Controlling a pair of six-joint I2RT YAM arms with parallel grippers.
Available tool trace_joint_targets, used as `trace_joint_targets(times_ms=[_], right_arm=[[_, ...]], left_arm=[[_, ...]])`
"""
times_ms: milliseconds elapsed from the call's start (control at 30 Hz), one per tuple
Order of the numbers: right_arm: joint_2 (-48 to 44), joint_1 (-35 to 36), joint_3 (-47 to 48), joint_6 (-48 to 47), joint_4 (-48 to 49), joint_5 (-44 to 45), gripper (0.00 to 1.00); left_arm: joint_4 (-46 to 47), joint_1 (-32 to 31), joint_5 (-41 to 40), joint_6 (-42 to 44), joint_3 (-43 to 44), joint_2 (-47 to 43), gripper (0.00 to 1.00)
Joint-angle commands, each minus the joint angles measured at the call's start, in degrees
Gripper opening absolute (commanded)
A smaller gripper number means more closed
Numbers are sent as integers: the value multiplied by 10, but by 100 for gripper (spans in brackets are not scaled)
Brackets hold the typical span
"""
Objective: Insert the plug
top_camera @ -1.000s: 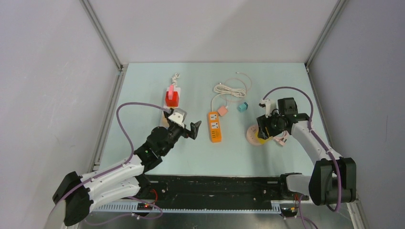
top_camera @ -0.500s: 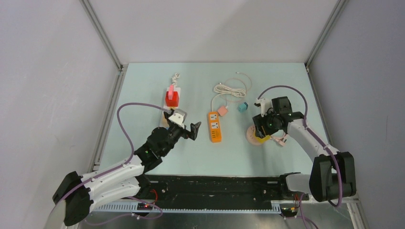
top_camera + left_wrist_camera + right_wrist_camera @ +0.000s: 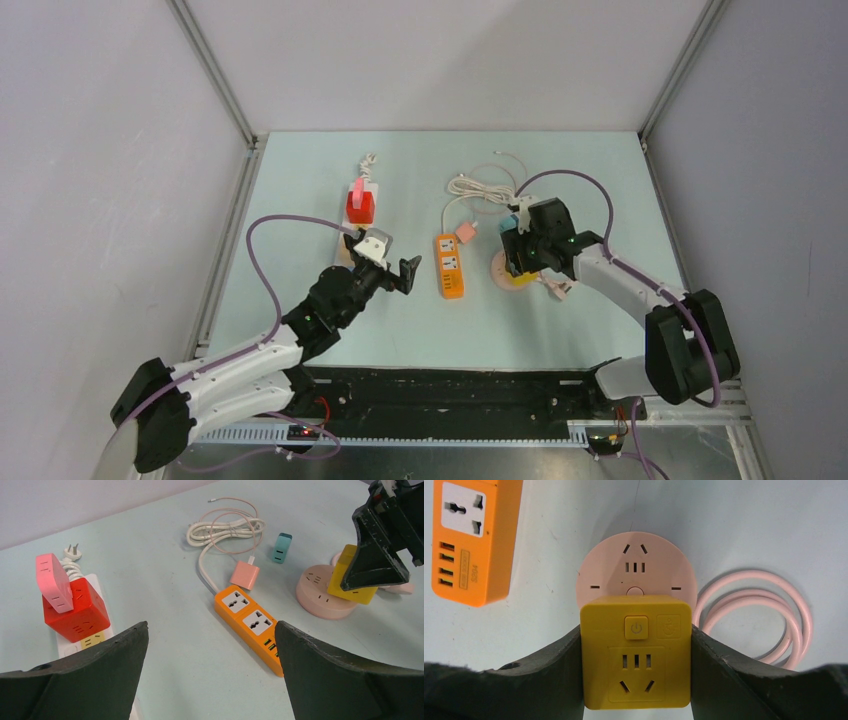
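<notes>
My right gripper [image 3: 520, 262] [image 3: 636, 645] is shut on a yellow cube plug adapter [image 3: 636, 680] [image 3: 350, 582]. The cube stands over the near edge of a round pink socket base [image 3: 636, 562] [image 3: 503, 272] [image 3: 320, 592]; whether its prongs are seated is hidden. An orange power strip [image 3: 449, 265] [image 3: 250, 622] [image 3: 471, 540] lies just left of the base. My left gripper [image 3: 393, 268] [image 3: 210, 625] is open and empty, hovering left of the orange strip.
A red cube with a pink plug [image 3: 360, 205] [image 3: 75, 610] sits on a white strip at back left. A pink charger [image 3: 245, 575], white coiled cable [image 3: 480, 187] and teal adapter [image 3: 282, 547] lie behind the orange strip. A pink cord coil [image 3: 764, 615] lies right of the base.
My right gripper has moved left and slightly back with the yellow cube, and the pink round base has come along toward the orange strip. The left arm has not moved.
</notes>
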Motion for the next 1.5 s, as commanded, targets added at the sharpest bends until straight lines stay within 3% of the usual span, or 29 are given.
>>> trace_joint_targets(times_ms=[0, 200, 500, 833, 1000, 1233, 1467], right_arm=[[8, 33, -20, 54, 43, 60, 0], [-29, 50, -77, 78, 86, 77, 0], [-35, 66, -75, 166, 101, 56, 0], [32, 169, -93, 247, 120, 227, 0], [42, 182, -148, 274, 169, 232, 0], [76, 219, -157, 303, 176, 233, 0], [71, 257, -184, 341, 186, 292, 0]], left_arm=[[18, 3, -8, 0, 6, -3, 100], [17, 3, -8, -2, 3, -5, 100], [17, 3, 3, -7, 6, -1, 100], [-4, 3, 10, -6, 18, -6, 100], [-27, 4, 8, 0, 28, -11, 100], [-53, 5, 6, 0, 33, -24, 100], [-70, 6, 3, 0, 36, -33, 100]])
